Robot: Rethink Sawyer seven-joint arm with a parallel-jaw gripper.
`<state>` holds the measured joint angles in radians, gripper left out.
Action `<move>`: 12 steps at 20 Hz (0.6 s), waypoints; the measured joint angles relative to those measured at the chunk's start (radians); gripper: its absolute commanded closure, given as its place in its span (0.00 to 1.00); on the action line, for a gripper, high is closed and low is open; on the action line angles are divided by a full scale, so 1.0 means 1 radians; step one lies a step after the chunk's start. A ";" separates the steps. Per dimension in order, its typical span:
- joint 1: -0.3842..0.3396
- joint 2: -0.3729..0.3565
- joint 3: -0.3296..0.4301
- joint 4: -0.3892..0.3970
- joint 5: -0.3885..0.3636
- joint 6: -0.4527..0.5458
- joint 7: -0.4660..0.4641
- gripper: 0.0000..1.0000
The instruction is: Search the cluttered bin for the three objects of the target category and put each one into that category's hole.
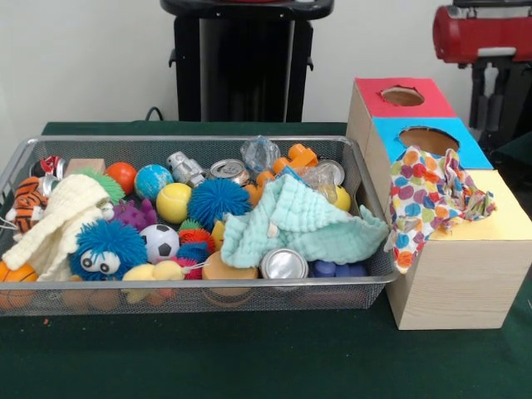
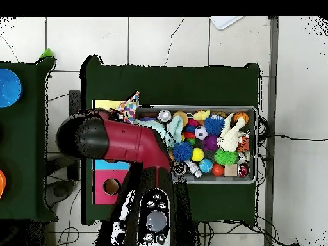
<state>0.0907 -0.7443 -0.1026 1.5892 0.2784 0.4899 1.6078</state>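
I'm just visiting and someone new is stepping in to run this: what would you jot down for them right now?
Gripper: in the front view, at the top right by the boxes; the red arm shows in both views.
Polka-dot cloth: draped over the yellow-panelled box, covering where its hole would be; not clearly through.
Mint-green waffle cloth: lying in the wire mesh bin.
Cream knitted cloth: at the bin's other end.
Done: none surely posted. Left: all three.
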 measured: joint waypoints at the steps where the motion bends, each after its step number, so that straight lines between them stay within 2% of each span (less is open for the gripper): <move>1: -0.016 -0.010 0.002 0.000 -0.012 0.007 0.000 1.00; 12: -0.144 -0.054 0.055 0.003 -0.070 0.014 0.000 1.00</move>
<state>-0.0530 -0.7983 -0.0480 1.5919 0.2088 0.5043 1.6078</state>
